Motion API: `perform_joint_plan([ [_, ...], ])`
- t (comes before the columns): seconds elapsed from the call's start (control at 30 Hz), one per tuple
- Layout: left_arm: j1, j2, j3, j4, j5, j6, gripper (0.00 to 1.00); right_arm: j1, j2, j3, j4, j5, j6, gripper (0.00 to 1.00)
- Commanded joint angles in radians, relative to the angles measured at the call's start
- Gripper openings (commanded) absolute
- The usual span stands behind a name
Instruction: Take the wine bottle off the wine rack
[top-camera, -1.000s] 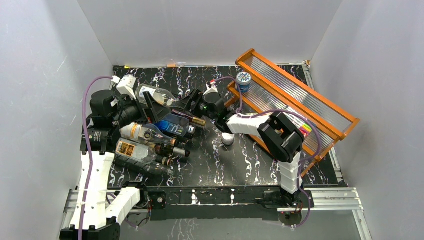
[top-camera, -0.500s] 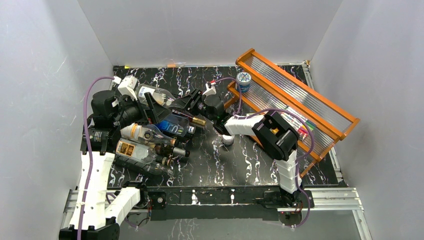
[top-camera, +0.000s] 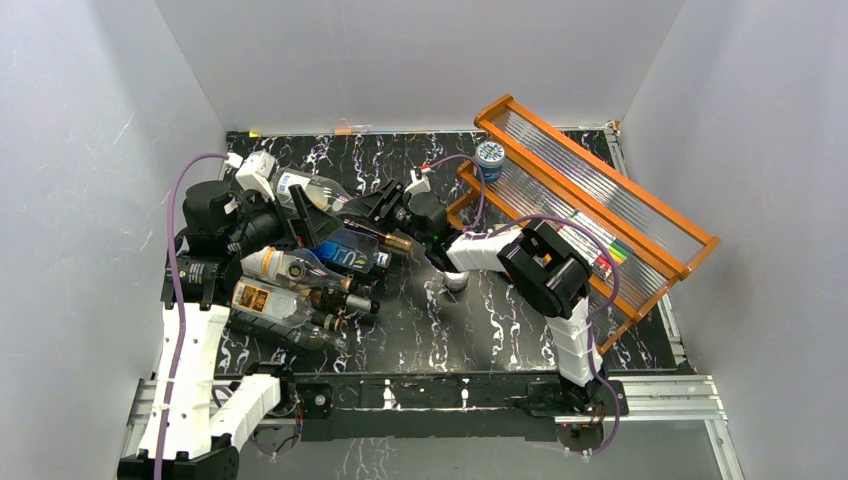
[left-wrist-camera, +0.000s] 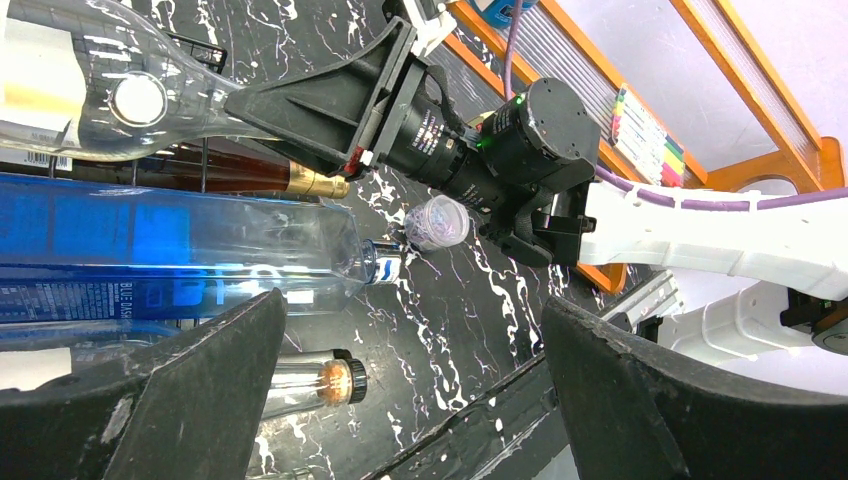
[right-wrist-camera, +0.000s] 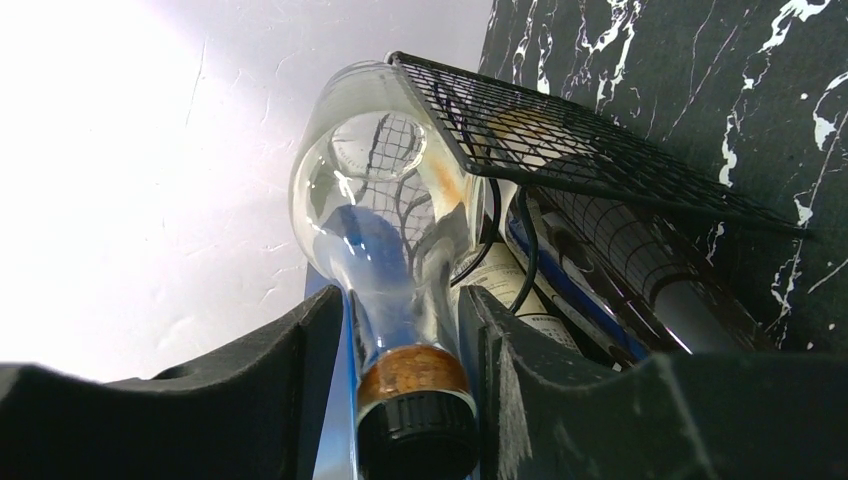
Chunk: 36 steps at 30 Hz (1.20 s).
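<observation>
Where the right wrist camera looks along its own fingers, the right end effector (right-wrist-camera: 405, 310) is still closing on the neck of the clear wine bottle (right-wrist-camera: 385, 200), one finger on each side just above the black cap (right-wrist-camera: 418, 438) and an amber band (right-wrist-camera: 410, 370). Beyond the fingers, the bottle's shoulder and body lie on the wine rack (right-wrist-camera: 600, 150). The rack's black wire mesh runs along the bottle's right side, and a labelled bottle (right-wrist-camera: 520, 290) is tucked under that mesh.

The left end effector (left-wrist-camera: 412, 305) hangs wide open over the same cluster, with nothing between its fingers and touching nothing. Below it lie a blue square bottle (left-wrist-camera: 150, 250) and a brown bottle with a gold foil top (left-wrist-camera: 300, 182), whose neck lies just beside the clear wine bottle's.

From overhead, the rack sits on the left of the black marbled desk (top-camera: 480, 320), crowded with bottles whose necks point right toward the middle. Two label-bearing bottles (top-camera: 285, 290) lie at the rack's near end. A small clear cup (left-wrist-camera: 437, 222) sits on the desk near the bottle necks, below the right arm. Farthest off, an orange wood-framed shelf (top-camera: 600, 190) runs along the right back, carrying a blue-lidded can (top-camera: 488, 160) and a pack of coloured markers (left-wrist-camera: 645, 130)
</observation>
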Motion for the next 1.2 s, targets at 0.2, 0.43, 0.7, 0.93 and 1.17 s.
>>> perform_joint_plan([
  [0.2, -0.008, 0.002, 0.019, -0.016, 0.008, 0.009, 0.98, -0.019, -0.012, 0.026, 0.029, 0.032, 0.019, 0.38],
  [0.43, -0.008, 0.005, 0.019, -0.016, 0.005, 0.010, 0.98, -0.018, -0.063, 0.016, 0.031, 0.044, 0.031, 0.16],
  [0.7, -0.008, 0.006, 0.019, -0.021, -0.006, 0.012, 0.98, -0.018, -0.133, 0.002, 0.065, 0.057, 0.055, 0.01],
  [0.93, -0.009, 0.012, 0.038, -0.027, -0.013, 0.014, 0.98, -0.019, -0.219, -0.024, 0.041, 0.075, 0.047, 0.00],
  [1.17, -0.009, 0.019, 0.052, -0.028, -0.019, 0.008, 0.98, -0.028, -0.287, -0.036, -0.035, 0.071, 0.052, 0.00],
])
